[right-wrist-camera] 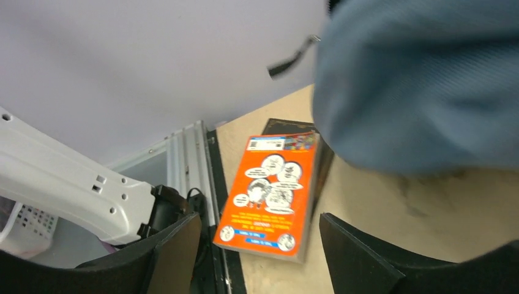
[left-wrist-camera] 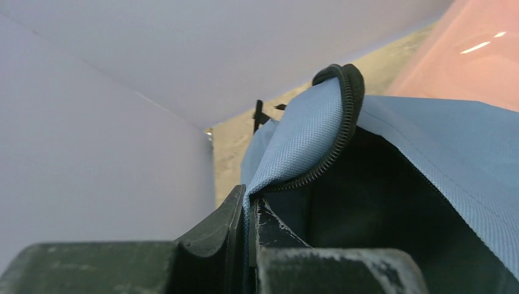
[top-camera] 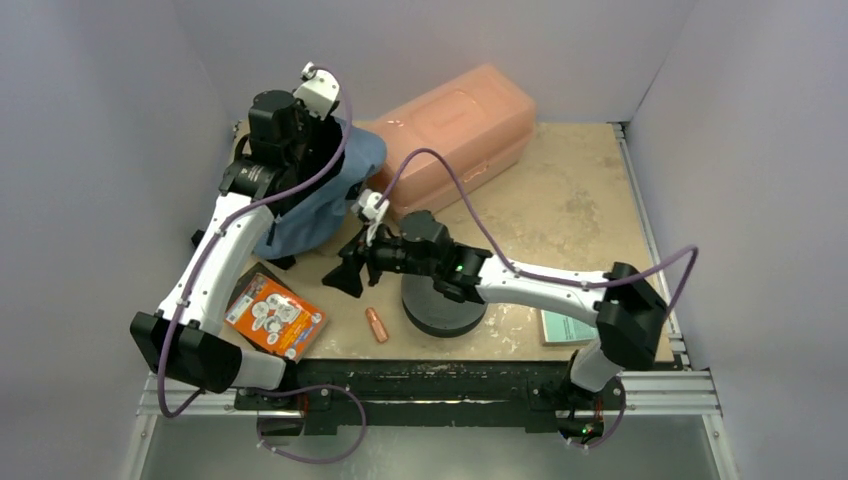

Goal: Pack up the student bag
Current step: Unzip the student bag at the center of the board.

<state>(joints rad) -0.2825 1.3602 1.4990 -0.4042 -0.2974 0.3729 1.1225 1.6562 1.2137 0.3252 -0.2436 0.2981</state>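
At the rear left of the table [top-camera: 580,210] the bag [top-camera: 320,200] sits slumped against the pink box [top-camera: 460,130], and the left gripper [left-wrist-camera: 248,202] is clamped shut on its rim. The left wrist view shows the blue cloth pinched between the two fingers just below the zip [left-wrist-camera: 343,122]. The pinch appears meant to lift that edge: the zip curls upward from the grip, and the dark lining gapes beside it, so the mouth is held open for loading. The right gripper [top-camera: 348,270] hangs well above the middle of the table with its jaws apart and nothing between them. It points left towards the orange book [right-wrist-camera: 272,190], which lies flat at the near left edge just in front of the bag, partly over a darker flat thing. From its aim, the right arm is probably about to go for the book while the left arm holds the opening. A small orange stick [top-camera: 376,324] and a dark round disc [top-camera: 440,312] lie loose near the front, well apart from the bag and not yet packed. Whether anything is already inside the bag cannot be told.
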